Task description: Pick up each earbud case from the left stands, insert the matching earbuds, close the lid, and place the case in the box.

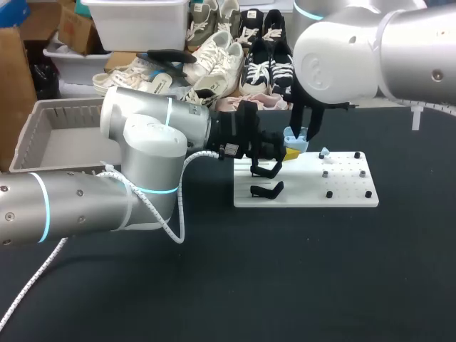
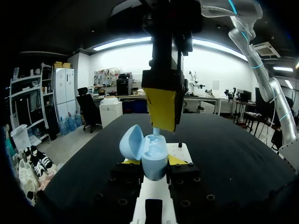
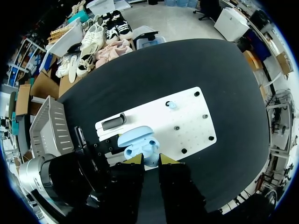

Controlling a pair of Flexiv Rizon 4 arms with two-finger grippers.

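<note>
Looking out along my left wrist, I see my left gripper (image 2: 153, 164) clamped on the light-blue earbud case (image 2: 152, 151), one yellow tip on each side of its body. The lid stands swung open to one side and the hollows inside show. That same view catches my right gripper (image 2: 163, 109) hanging straight over the open case with a small pale-blue earbud (image 2: 157, 132) poking out under its yellow tip, just at the case's mouth. My right wrist view shows that earbud between its own fingers, which are pinched close around it. What it also gives is the open case from above, directly ahead of the tips, over the near edge of the white board (image 3: 187, 122). It also shows a second earbud (image 3: 171, 105) sitting on a peg further along the board and one black stand (image 3: 113, 122) beside the case. From the head view both arms crowd the case, and my left arm's bulk covers much of the table's left. Two black stands (image 1: 267, 169) sit on the board's left end, below the grippers. The grey box (image 1: 28, 139) waits at the far left, well apart.
</note>
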